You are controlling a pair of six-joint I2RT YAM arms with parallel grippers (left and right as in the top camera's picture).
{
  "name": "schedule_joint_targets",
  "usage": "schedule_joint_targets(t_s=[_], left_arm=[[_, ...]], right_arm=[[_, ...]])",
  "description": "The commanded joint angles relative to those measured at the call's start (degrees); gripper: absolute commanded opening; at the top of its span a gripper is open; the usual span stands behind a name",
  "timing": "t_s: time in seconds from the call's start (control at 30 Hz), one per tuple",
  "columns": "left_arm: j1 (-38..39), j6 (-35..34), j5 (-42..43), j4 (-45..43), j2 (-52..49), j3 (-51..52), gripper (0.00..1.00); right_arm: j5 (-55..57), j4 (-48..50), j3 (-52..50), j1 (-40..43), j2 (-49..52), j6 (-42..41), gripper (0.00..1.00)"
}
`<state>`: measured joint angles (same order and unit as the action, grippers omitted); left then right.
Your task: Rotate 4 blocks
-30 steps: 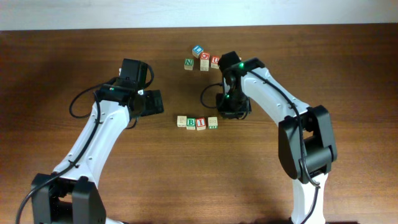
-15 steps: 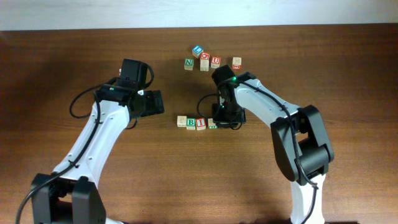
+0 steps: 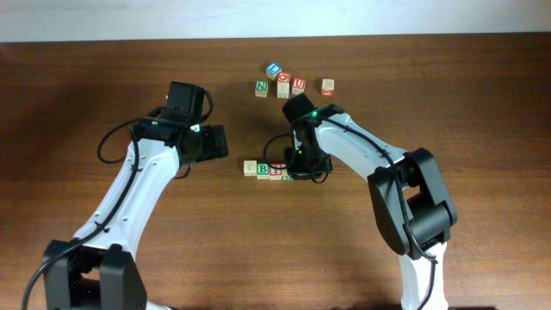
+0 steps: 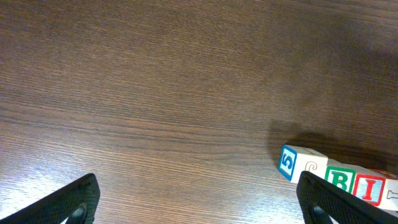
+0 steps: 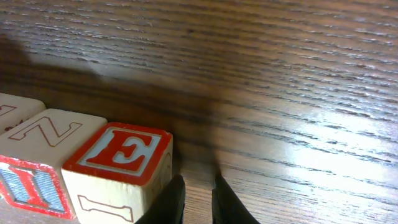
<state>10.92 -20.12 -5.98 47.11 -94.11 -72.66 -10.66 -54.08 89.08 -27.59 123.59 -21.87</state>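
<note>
Four rowed blocks (image 3: 263, 170), six other cubes (image 3: 298, 84), two arms (image 3: 138, 176)

We see a dark brown wooden desk (image 3: 86, 86) with a pale strip (image 3: 275, 17) along its far edge. Near that edge sits a loose cluster of spare cubes: a green "N" cube (image 3: 261, 87), a blue-topped cube (image 3: 274, 70) turned askew just behind it, and a red-marked cube (image 3: 283, 85), with another just below it, and a red "U" cube (image 3: 298, 84) side by side. One more cube (image 3: 327, 86) lies apart to their right.
</note>
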Motion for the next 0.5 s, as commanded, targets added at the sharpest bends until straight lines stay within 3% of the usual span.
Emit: schedule_joint_targets(t_s=[0.0, 0.17, 0.3, 0.47], left_arm=[[-0.09, 0.46, 0.85, 0.04, 1.18, 0.63, 1.0], [-0.11, 0.5, 0.26, 0.02, 1.18, 0.63, 1.0], [-3.34, 0.48, -1.55, -0.02, 1.25, 0.59, 1.0], [-9.44, 0.48, -1.33, 0.07, 1.22, 0.52, 0.99]], right_arm=[[0.13, 0.33, -0.24, -0.15, -1.31, 0.46, 0.17], [1.22, -5.27, 4.15, 1.01, -1.42, 0.68, 0.25], [1.64, -13.27, 14.53, 1.33, -1.42, 5.38, 0.27], [1.62, -5.95, 18.75, -1.38, -1.38, 5.31, 0.31]])
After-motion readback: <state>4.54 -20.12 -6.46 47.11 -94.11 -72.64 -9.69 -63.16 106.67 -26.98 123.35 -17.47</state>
